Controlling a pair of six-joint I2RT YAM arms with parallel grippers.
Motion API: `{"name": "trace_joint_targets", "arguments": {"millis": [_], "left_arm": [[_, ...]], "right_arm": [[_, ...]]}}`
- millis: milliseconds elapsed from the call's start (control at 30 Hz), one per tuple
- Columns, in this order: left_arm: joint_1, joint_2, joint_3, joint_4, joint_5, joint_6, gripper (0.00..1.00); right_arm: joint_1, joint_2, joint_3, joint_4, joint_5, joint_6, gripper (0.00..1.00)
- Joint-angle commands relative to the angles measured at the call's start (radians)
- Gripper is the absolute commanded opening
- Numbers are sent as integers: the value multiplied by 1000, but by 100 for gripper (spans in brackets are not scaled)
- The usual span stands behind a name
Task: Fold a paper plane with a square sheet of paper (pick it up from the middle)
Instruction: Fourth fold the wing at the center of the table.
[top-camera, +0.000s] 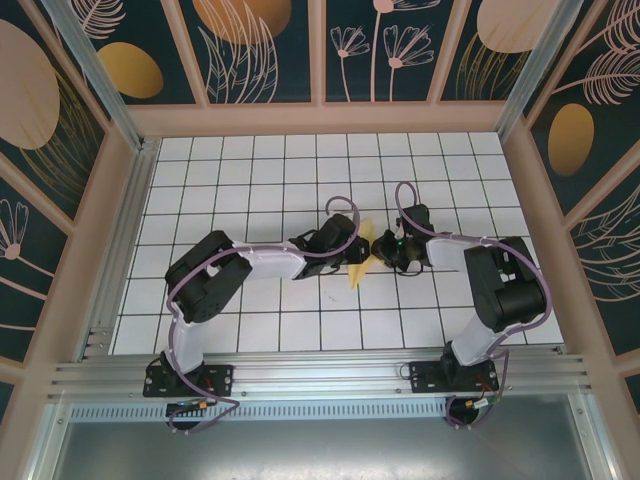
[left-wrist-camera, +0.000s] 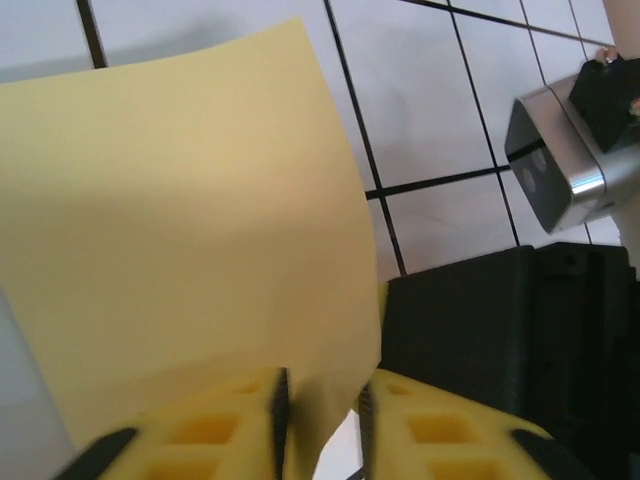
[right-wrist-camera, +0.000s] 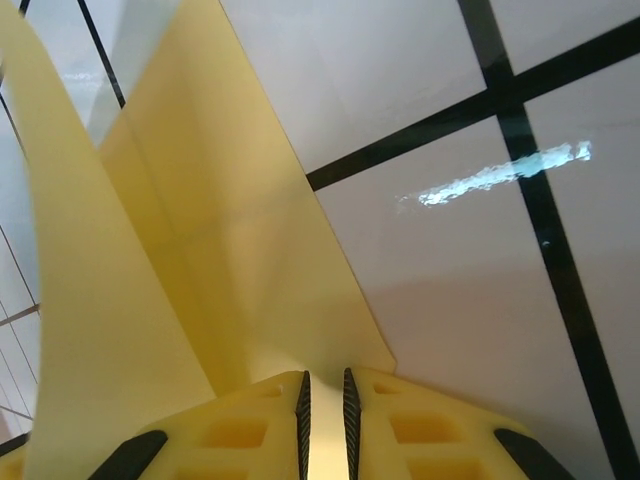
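**White Grid Table: Securing the Fold**

White-tiled table (top-camera: 250, 170) carries the work at its centre, where the square sheet of paper (top-camera: 358, 264) sits partly folded between both arms. The right gripper (right-wrist-camera: 325, 425) is clamped on a folded edge. The left gripper (left-wrist-camera: 322, 425) straddles another edge, but firm contact cannot be confirmed. Seat that grip before creasing, and keep tension light.

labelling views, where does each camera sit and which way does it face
top external: above and behind the arms, looking down on the tiled table; both arms show, left gripper and right gripper meeting at the yellow paper.
left wrist: on the left arm, looking along its yellow fingers at the paper; the other arm's black housing at right.
right wrist: on the right arm, looking down past its fingers, paper between them.
shared: the paper is in all three.
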Motion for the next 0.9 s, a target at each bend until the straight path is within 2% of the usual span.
{"name": "trace_joint_targets", "arguments": {"millis": [0,67,200,433,667,867], "left_arm": [[27,19,15,-43,3,0,12],[37,8,-9,-11,22,-17,5],[65,-17,-92,119,95,-87,0],[96,-34,-181,262,124,-170,0],[101,-26,-209,272,112,-174,0],[101,-4,-195,293,149,-151,0]], "right_arm": [[-4,18,7,6,-3,-5,18],[-5,22,4,5,1,-4,18],[-6,27,2,1,6,-3,17],[-7,34,0,-4,13,-4,17],[-7,39,-5,0,14,-5,17],[-7,40,-7,10,4,-5,17]]}}
